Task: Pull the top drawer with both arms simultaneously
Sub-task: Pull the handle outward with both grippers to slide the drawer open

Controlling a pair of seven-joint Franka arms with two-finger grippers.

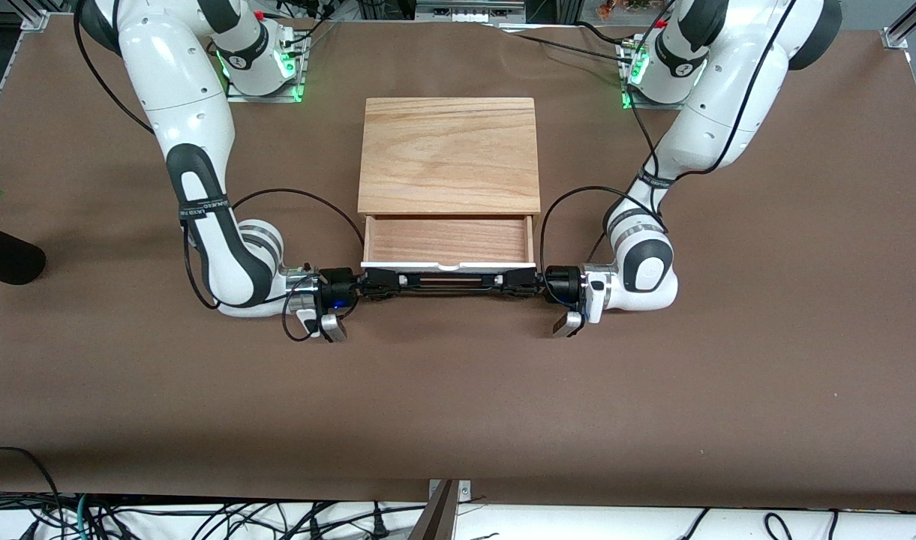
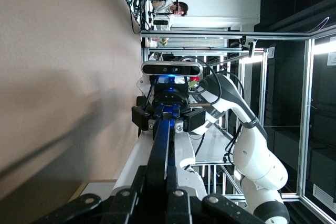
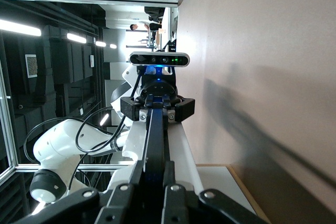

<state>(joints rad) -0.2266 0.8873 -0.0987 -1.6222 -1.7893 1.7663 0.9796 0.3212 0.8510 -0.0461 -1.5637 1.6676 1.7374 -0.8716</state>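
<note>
- While both arms grip, front view: top drawer (image 1: 448, 240) partly out of cabinet (image 1: 448, 154), mid-desk (image 1: 127, 390); left gripper (image 1: 524, 282) and right gripper (image 1: 373, 285), fingers clamped on bar handle (image 1: 448, 283). Pull underway; next needs an even, matched draw.
- Left wrist view: fingers (image 2: 140, 179) clasp the handle; brown surface, lab frames.
- Right wrist view: same grip; dim room.

Top drawer (image 1: 448, 244) partly open, its black bar handle (image 1: 448, 281) clamped at both ends.

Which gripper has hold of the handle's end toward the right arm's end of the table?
The right gripper, on the arm from the right arm's base, jaws shut on the top drawer's black wire bar handle. The left gripper clamps the handle's remaining end.
</note>
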